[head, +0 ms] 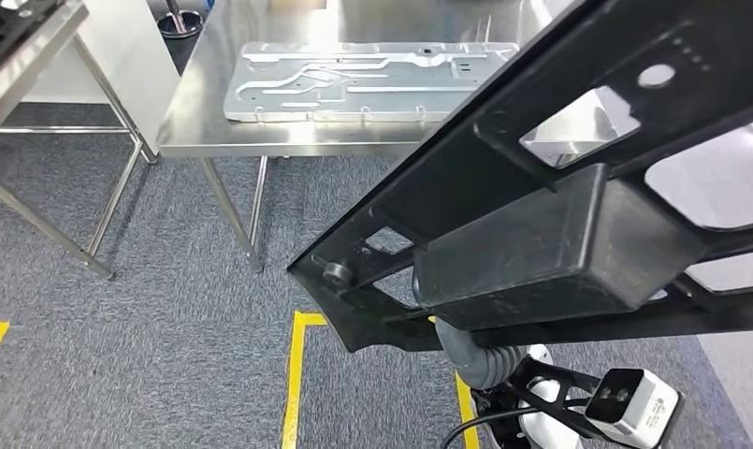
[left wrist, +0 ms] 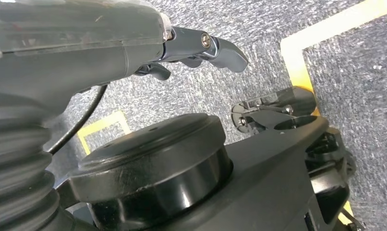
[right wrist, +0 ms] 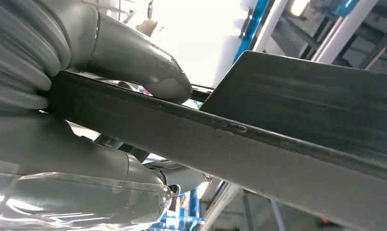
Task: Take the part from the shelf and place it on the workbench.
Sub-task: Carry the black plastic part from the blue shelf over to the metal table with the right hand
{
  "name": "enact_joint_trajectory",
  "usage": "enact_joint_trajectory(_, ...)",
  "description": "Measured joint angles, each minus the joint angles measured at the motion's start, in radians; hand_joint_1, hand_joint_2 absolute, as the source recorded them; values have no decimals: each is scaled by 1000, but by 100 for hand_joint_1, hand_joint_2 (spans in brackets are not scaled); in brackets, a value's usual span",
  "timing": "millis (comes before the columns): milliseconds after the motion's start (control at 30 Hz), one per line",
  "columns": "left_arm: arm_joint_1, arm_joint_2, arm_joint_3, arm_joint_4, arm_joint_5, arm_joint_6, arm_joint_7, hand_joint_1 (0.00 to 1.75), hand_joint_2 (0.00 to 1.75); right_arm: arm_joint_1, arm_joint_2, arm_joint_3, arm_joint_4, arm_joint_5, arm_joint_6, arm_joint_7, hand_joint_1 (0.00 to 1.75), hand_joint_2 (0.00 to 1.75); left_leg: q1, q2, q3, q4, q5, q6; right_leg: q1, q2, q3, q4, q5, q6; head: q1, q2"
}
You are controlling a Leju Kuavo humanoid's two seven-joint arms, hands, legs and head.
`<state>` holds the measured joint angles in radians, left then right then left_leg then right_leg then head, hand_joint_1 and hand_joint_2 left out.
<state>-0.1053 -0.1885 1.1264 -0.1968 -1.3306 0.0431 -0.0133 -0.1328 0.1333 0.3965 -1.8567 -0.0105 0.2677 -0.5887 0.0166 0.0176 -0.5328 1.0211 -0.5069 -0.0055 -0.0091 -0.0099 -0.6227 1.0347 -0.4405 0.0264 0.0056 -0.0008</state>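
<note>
Right robot hand (right wrist: pixel 133 96) clamps the long black metal frame part (head: pixel 559 215); it should stay level approaching the steel counter (head: pixel 204 103); left robot hand (left wrist: pixel 201 48) empty, fingers loosely curled.

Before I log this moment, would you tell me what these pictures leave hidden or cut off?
- Black part, head view: its far end runs off the right edge.
- Workbench, head view: its right side is hidden behind the part.
- Right robot hand, right wrist view: the part's edge covers much of the grip.
- Left robot hand, left wrist view: the robot's own body blocks what lies beneath.
</note>
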Motion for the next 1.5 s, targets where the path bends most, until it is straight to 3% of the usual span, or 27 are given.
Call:
enact_joint_trajectory(67, -2, 0, 0, 0, -1, 0, 1, 0, 175, 1, 0, 0, -2, 1, -1, -2, 175, 175, 1, 1, 11, -5, -6, -13, -1, 5, 9, -10, -2, -13, -1, 0)
enact_joint_trajectory(133, -3, 1, 0, 0, -2, 0, 2, 0, 175, 2, 0, 0, -5, 1, -1, -6, 175, 175, 2, -2, -3, 44, -32, -19, -4, 8, 28, -24, -4, -28, -3, 0)
enact_joint_trajectory(233, -6, 1, 0, 0, 1, -1, 2, 0, 175, 8, 1, 0, -5, 1, 0, -10, 175, 175, 1, -8, -107, 234, -98, -20, 1, 9, 48, -28, -16, -43, -4, 0)
enact_joint_trajectory(267, -8, 2, 0, 0, 2, -1, 2, 0, 175, 11, 1, 0, -5, 2, 0, -9, 175, 175, 0, -9, -132, 272, -100, -20, 3, 11, 55, -28, -22, -45, -4, 0)
enact_joint_trajectory(300, -10, 2, 0, 0, 2, -2, 2, 0, 175, 13, 1, 0, -4, 2, -1, -9, 175, 175, 0, -9, -138, 269, -78, -19, 6, 14, 64, -28, -29, -46, -4, 0)
enact_joint_trajectory(333, -10, 2, 0, 0, 2, -1, 3, 0, 175, 15, 1, 0, -4, 2, -1, -9, 175, 175, 0, -10, -128, 230, -39, -16, 8, 17, 74, -28, -36, -46, -4, 0)
enact_joint_trajectory(400, -5, 2, 0, 0, 1, 2, 5, 0, 175, 16, 1, 0, -4, 3, -1, -10, 175, 175, -3, -12, -84, 105, 41, -6, 12, 24, 92, -26, -51, -42, -3, 0)
enact_joint_trajectory(433, -3, 3, 0, 0, 1, 3, 7, 0, 175, 17, 1, 0, -4, 4, -1, -10, 175, 175, -6, -12, -63, 54, 56, -1, 14, 27, 96, -25, -57, -38, -3, 0)
enact_joint_trajectory(567, -2, 3, 0, 0, 1, 4, 9, 0, 175, 20, 1, -1, -4, 10, 0, -12, 175, 175, -10, -16, -28, -10, 45, 20, 11, 27, 96, -13, -56, -16, -2, 0)
enact_joint_trajectory(633, -1, 2, 0, 0, 1, 5, 9, 0, 175, 18, 1, -1, -5, 12, 0, -12, 175, 175, -6, -17, -6, -24, 42, 31, 7, 24, 77, 38, -73, -6, 1, 0)
enact_joint_trajectory(733, 0, 2, 0, 0, 1, 5, 10, 0, 175, 19, 0, -1, -5, 17, -1, -13, 175, 175, -5, -15, 12, -29, 29, 36, -3, 22, -34, 204, -134, 10, 3, 0)
enact_joint_trajectory(767, 1, 3, 0, 0, 1, 5, 10, 0, 175, 21, 0, -1, -5, 20, -3, -13, 175, 175, -4, -15, 18, -29, 24, 34, -7, 21, -68, 241, -138, 14, 3, 0)
enact_joint_trajectory(800, 2, 3, 0, 0, 1, 5, 10, 0, 175, 22, 0, -1, -5, 23, -5, -13, 175, 175, -3, -15, 26, -29, 16, 32, -11, 20, -87, 245, -121, 18, 3, 0)
enact_joint_trajectory(833, 2, 3, 0, 0, 1, 5, 10, 0, 175, 22, 0, -1, -5, 26, -7, -13, 175, 175, -1, -16, 38, -29, 8, 28, -14, 18, -87, 213, -84, 21, 3, 0)
enact_joint_trajectory(900, 4, 3, 0, 0, 1, 5, 10, 0, 175, 23, -1, -1, -5, 33, -11, -12, 175, 175, 3, -17, 62, -29, -12, 17, -18, 10, -55, 91, 12, 24, 3, 0)
enact_joint_trajectory(967, 4, 3, 0, 0, 1, 5, 10, 0, 175, 26, -1, -2, -5, 37, -12, -12, 175, 175, 3, -15, 73, -31, -27, 4, -11, 3, -36, 7, 46, 14, 5, 0)
enact_joint_trajectory(1100, 3, 4, 0, 0, 4, 6, 10, 0, 175, 34, -1, -3, -8, 51, -14, -11, 175, 175, 3, -11, 81, -8, -36, -23, -6, 8, -21, -10, 32, -24, 5, 0)
enact_joint_trajectory(1167, 2, 4, 0, 0, 7, 6, 10, 0, 175, 37, -1, -3, -9, 64, -13, -12, 175, 175, 5, -12, 35, 83, -59, -27, -4, 10, -3, -15, 24, -39, 5, 0)
enact_joint_trajectory(1233, 0, 4, 1, 0, 13, 6, 9, 0, 175, 44, -1, -2, -9, 75, -11, -13, 175, 175, 3, -12, -46, 211, -109, -26, 2, 10, 9, -15, 12, -49, 4, 0)
enact_joint_trajectory(1267, -2, 4, 1, 0, 16, 6, 9, 0, 175, 48, -2, -1, -8, 80, -9, -13, 175, 175, 2, -12, -79, 251, -126, -25, 6, 11, 16, -15, 6, -52, 4, 0)
enact_joint_trajectory(1300, -4, 4, 1, 0, 19, 6, 9, 0, 175, 53, -3, 0, -7, 85, -5, -13, 175, 175, 0, -12, -97, 261, -124, -22, 9, 12, 23, -14, -1, -55, 4, 0)
enact_joint_trajectory(1333, -5, 4, 2, 0, 21, 6, 10, 0, 175, 55, -5, 2, -6, 89, -2, -13, 175, 175, -1, -12, -99, 239, -100, -18, 13, 14, 32, -14, -7, -56, 4, 0)
enact_joint_trajectory(1400, -4, 4, 2, 0, 23, 8, 11, 0, 175, 58, -8, 5, -3, 96, 2, -14, 175, 175, -8, -13, -68, 124, -7, -3, 18, 18, 51, -14, -19, -56, 4, 0)
enact_joint_trajectory(1433, -3, 5, 3, 0, 24, 9, 12, 0, 175, 59, -10, 6, -1, 99, 3, -15, 175, 175, -13, -12, -54, 71, 14, 5, 20, 19, 57, -13, -24, -54, 5, 0)
enact_joint_trajectory(1500, -2, 7, 4, 0, 27, 11, 12, 0, 175, 62, -12, 10, 4, 106, 3, -18, 175, 175, -22, -14, -41, 15, 17, 20, 21, 21, 61, -9, -29, -45, 5, 0)
